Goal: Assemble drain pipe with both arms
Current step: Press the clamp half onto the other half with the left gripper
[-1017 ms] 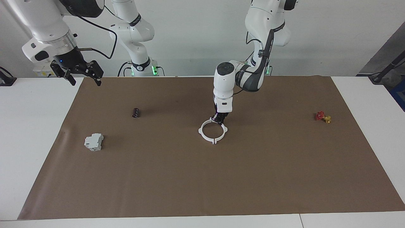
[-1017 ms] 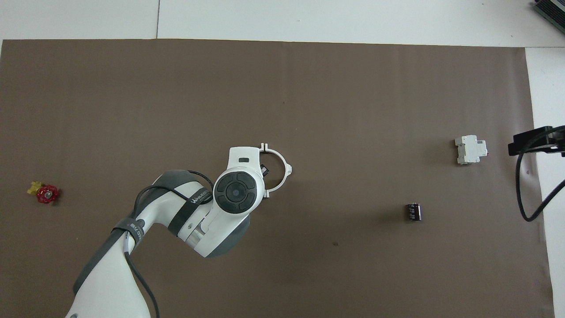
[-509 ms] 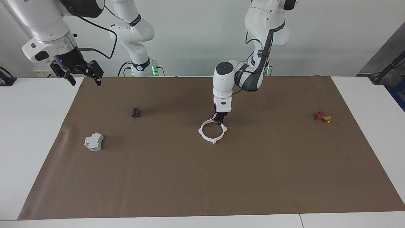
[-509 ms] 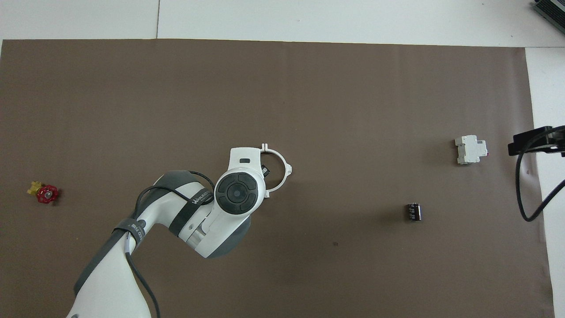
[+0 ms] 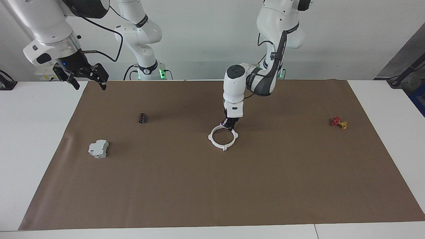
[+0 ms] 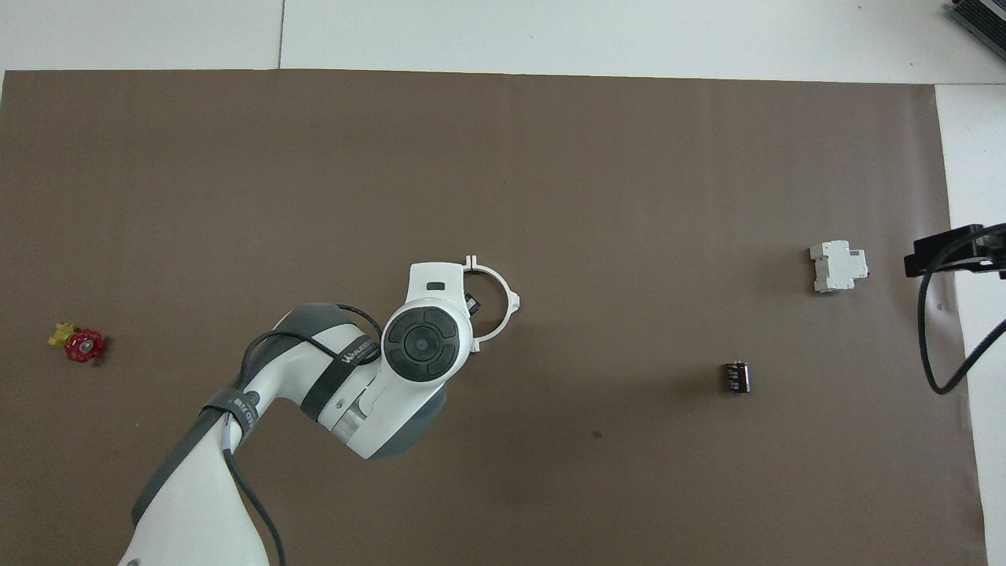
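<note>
right end effector (image 5: 88, 79): spread open, raised over the bench (image 5: 33, 132) edge, waiting | small dark cylinder (image 5: 142, 118), grey-white boxy block (image 5: 98, 148): toward it | white plastic ring of two tabbed halves (image 5: 223, 138): flat on brown mat | left end effector (image 5: 229, 125): down at ring's robot-side rim, grip cannot be told | red-yellow valve (image 5: 338, 122): well apart

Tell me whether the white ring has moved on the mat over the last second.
No. The white ring lies just as far from the dark cylinder as before, with the left gripper at its rim.
</note>
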